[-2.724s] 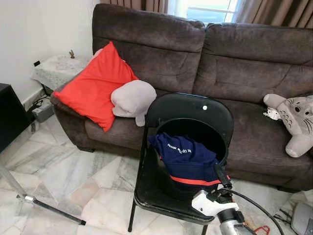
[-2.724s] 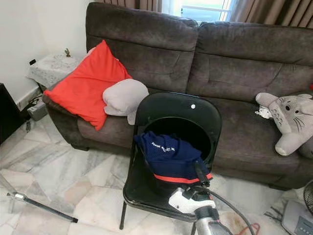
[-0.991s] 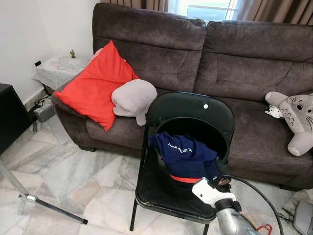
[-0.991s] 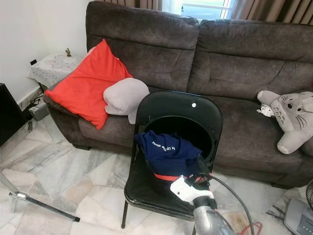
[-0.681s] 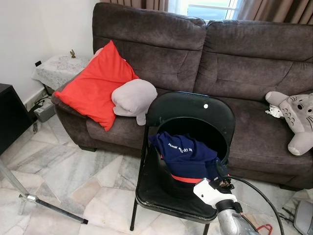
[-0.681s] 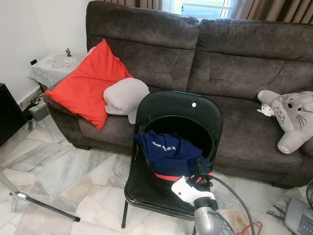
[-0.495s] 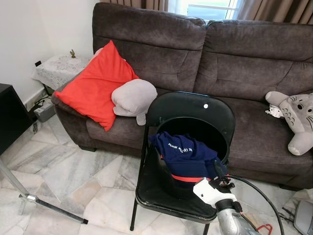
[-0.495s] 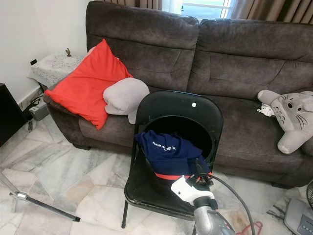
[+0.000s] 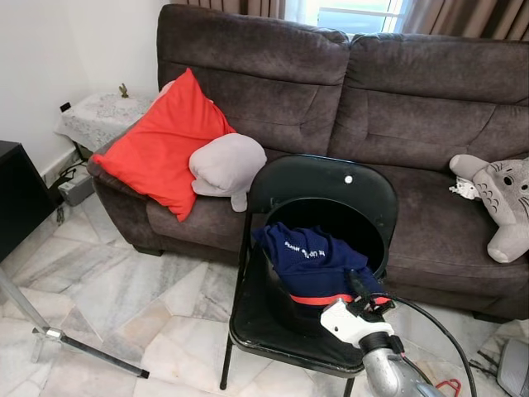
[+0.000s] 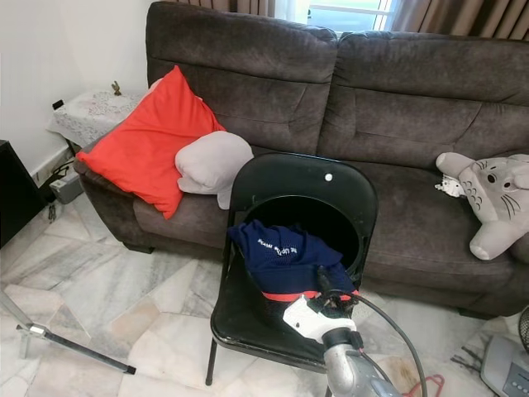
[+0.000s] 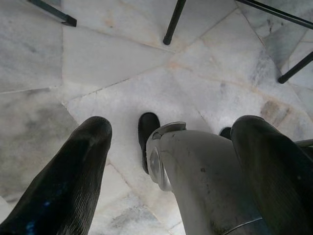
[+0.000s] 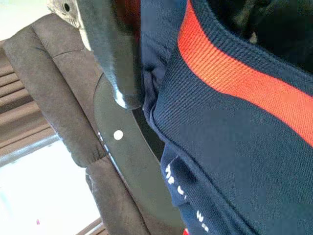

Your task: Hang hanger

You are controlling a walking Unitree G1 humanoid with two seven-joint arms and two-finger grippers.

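While the left gripper (image 11: pixel 166 171) hangs spread, the right gripper (image 9: pixel 361 288) touches the shirt's (image 9: pixel 314 258) near right edge; grip unclear.

soft, even daylight fills the room. it comes from the window (image 9: pixel 351 12) at the far side, which is blown out to near white with a faint blue cast. the white wall (image 9: pixel 50 50) on the left is bright and flat. the marble floor (image 9: pixel 124 306) carries a mild sheen and no hard shadows. the dark sofa (image 9: pixel 397 107) keeps its texture, sharp across both head views, with no motion blur. the black chair (image 9: pixel 318 186) shows a thin glint along its top edge. in the left wrist view the near fingers (image 11: pixel 68 186) are soft and out of focus, the floor beyond crisp. the right wrist view is close and slightly blurred, its window corner overexposed.
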